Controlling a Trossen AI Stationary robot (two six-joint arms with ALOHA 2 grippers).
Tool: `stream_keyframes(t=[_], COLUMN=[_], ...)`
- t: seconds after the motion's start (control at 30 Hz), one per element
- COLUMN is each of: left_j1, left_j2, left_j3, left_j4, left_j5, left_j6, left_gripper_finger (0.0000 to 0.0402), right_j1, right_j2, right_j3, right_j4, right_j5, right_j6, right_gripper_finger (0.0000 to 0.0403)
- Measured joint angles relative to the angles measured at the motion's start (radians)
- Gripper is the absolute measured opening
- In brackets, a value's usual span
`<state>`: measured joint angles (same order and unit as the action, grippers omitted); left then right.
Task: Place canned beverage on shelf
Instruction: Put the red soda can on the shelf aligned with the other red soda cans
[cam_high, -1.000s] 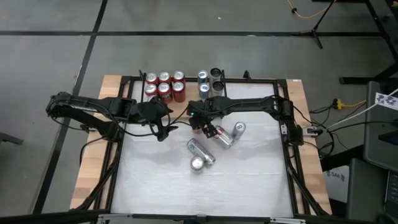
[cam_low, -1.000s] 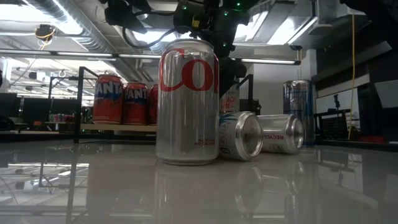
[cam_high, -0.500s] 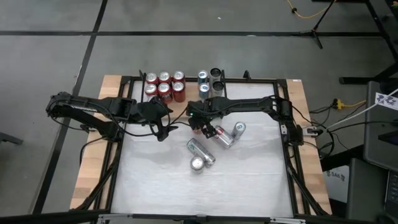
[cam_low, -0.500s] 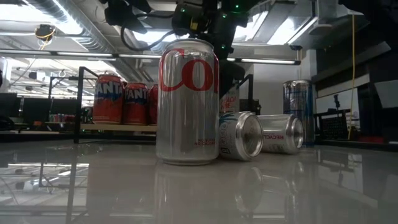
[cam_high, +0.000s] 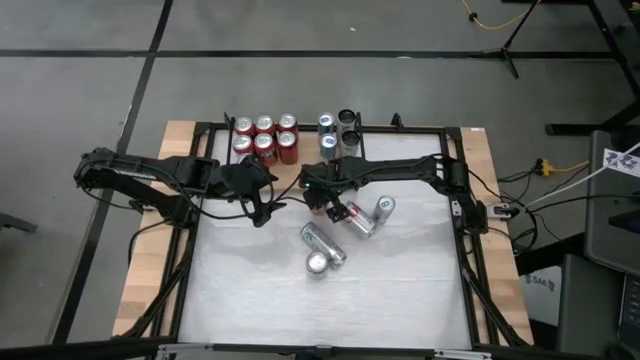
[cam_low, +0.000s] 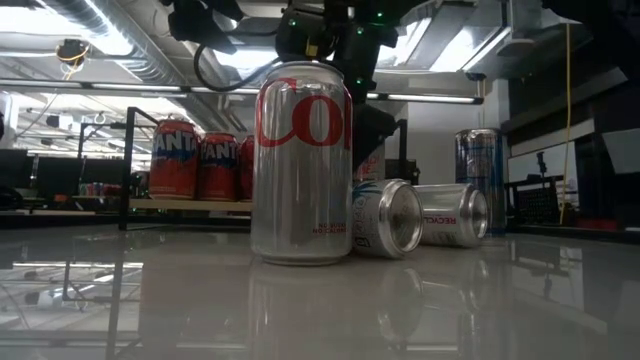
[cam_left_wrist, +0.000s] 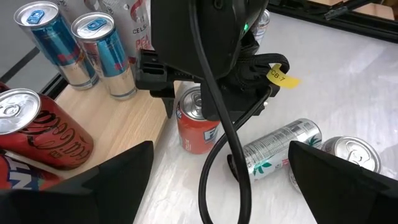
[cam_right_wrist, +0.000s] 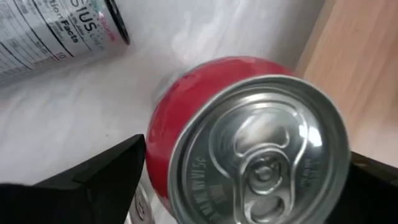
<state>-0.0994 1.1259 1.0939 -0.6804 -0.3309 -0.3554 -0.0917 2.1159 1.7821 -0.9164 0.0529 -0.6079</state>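
Nearest the low camera, a tall silver can (cam_low: 302, 165) stands upright on the white desk (cam_high: 400, 290). Just behind it lie two silver cans on their sides (cam_low: 388, 218), (cam_low: 452, 214); the high view shows another slim can (cam_high: 359, 222) standing beside them.

Farther back, a red can (cam_left_wrist: 198, 120) stands upright on the desk, just beside the shelf's edge. The right gripper (cam_high: 325, 200) hangs directly over it, jaws spread wide on either side of the can; the right wrist view looks straight down on the can's top, the dark fingers (cam_right_wrist: 93, 174) apart from its sides.

The left gripper (cam_high: 262, 205) hovers just to the left, jaws open and empty.

Farthest back is the shelf (cam_high: 300, 165), carrying a cluster of red and orange cans (cam_high: 264, 137) and slim blue-and-silver cans (cam_high: 338, 128), all upright.
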Motion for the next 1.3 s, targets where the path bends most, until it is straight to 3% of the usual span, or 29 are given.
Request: stream_keyframes(t=[0.33, 0.7, 1.1, 1.3], left_j1=[0.0, -0.018, -0.037, 0.017], left_j2=[0.0, 0.0, 0.013, 0.081], left_j3=[0.0, 0.0, -0.001, -0.001], left_j4=[0.004, 0.01, 0.094, 0.246], left_j5=[0.0, 0.036, -0.034, -0.037], left_j6=[0.0, 0.026, 0.03, 0.127], left_gripper_finger=[0.0364, 0.0364, 0.0364, 0.0364], right_j1=[0.0, -0.007, -0.083, -0.092], right_j2=[-0.018, -0.043, -0.211, -0.387], right_j3=[0.118, 0.321, 0.316, 0.155], right_j4=[-0.099, -0.379, -0.551, -0.552], right_j5=[0.007, 0.006, -0.031, -0.071], right_j6=[0.0, 0.012, 0.143, 0.199], right_gripper_finger=[0.0394, 0.0395, 0.0395, 0.0395])
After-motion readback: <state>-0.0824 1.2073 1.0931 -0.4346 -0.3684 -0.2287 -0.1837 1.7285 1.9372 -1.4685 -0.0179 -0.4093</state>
